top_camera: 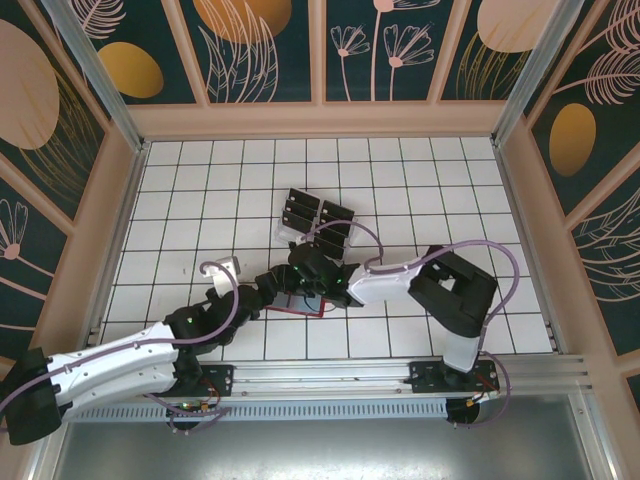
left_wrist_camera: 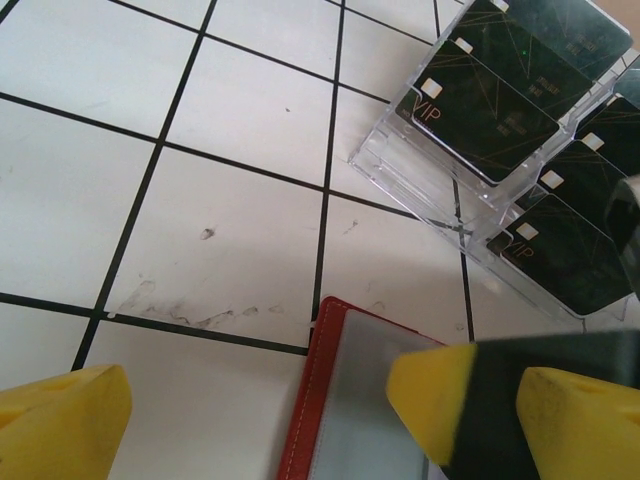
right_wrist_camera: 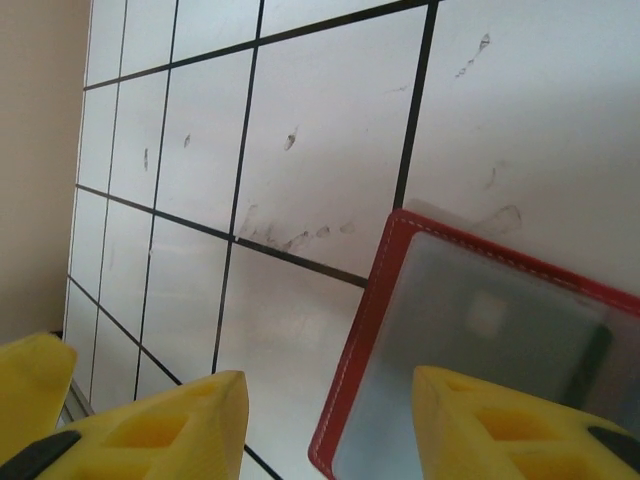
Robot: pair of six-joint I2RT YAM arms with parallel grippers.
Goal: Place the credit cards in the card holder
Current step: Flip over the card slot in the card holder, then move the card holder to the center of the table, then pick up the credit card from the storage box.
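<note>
From where I stand, the small red folding wallet (right_wrist_camera: 480,330) lies open and flat on the white tiled table (top_camera: 200,200), its grey-blue see-through pocket facing up. Both arms reach in and meet above it.

The left gripper (left_wrist_camera: 320,400) hangs low over the wallet's left edge with its yellow fingers (left_wrist_camera: 60,420) spread as wide as they go. Nothing is between them but bare tile, the wallet's red rim and pocket, and a finger of the right gripper.

The right gripper (right_wrist_camera: 328,390) comes at the wallet from the other side. Its yellow pads (right_wrist_camera: 150,425) are set a moderate way apart and nothing is pinched between them. The wallet's stitched left edge shows in the gap.

The two grippers are just beside each other over the wallet.

Just beyond the wallet, on the side away from the arm bases, stands a clear plastic slotted rack (left_wrist_camera: 400,165). The dark, thin rectangular cards (left_wrist_camera: 500,100) sit in its tiers, tilted back, with pale corner marks and "VIP" lettering. I cannot tell whether a card is already tucked into the wallet's pocket.
</note>
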